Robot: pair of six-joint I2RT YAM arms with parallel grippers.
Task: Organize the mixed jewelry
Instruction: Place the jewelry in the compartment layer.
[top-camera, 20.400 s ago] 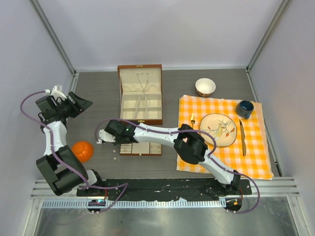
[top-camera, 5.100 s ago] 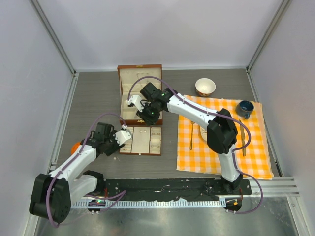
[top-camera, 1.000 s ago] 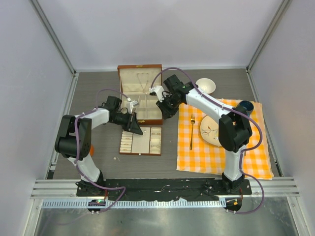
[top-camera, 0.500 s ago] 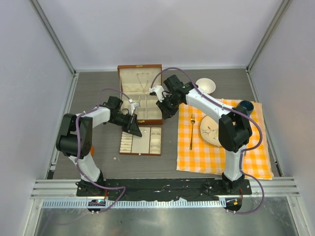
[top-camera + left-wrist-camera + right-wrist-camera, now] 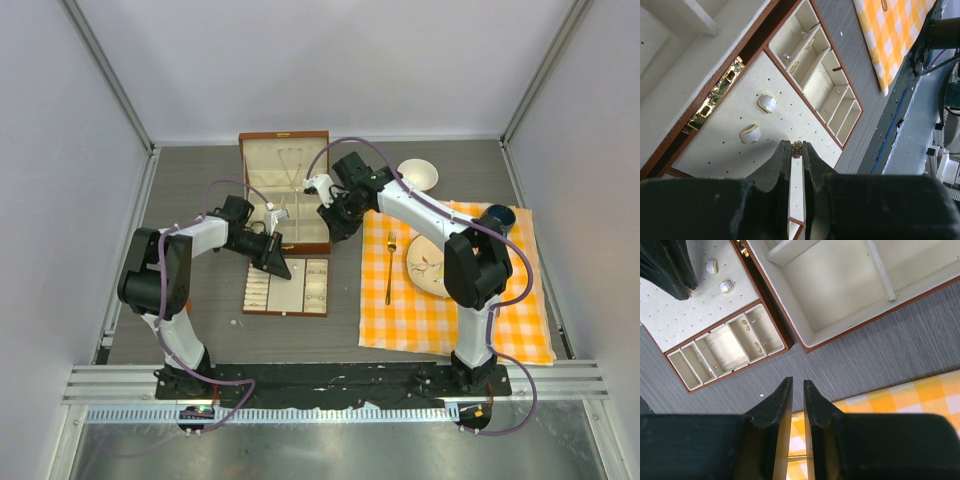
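Observation:
My left gripper (image 5: 796,148) is shut on a tiny gold flower-shaped stud (image 5: 797,149), one of the mixed jewelry, pinched at its fingertips. It hovers over the perforated cream panel of the tray (image 5: 725,150), close to two pearl-like pieces (image 5: 767,103) (image 5: 750,133). Small gold bits (image 5: 794,66) lie in the tray's slim compartments. Seen from above, this gripper (image 5: 281,270) sits at the tray's (image 5: 325,288) upper middle. My right gripper (image 5: 797,383) hangs over bare table beside the wooden box (image 5: 840,295), its jaws a narrow slit apart with nothing between them. A thin chain (image 5: 292,160) hangs in the box lid.
An orange checked cloth (image 5: 450,320) at right carries a gold fork (image 5: 388,270), a plate (image 5: 430,265) and a dark cup (image 5: 496,220). A white bowl (image 5: 417,175) stands behind it. One tiny pale speck (image 5: 235,322) lies on the table left of the tray.
The left gripper has moved well right and down over the tray and closed on the stud. The right arm has moved up and across to beside the box.

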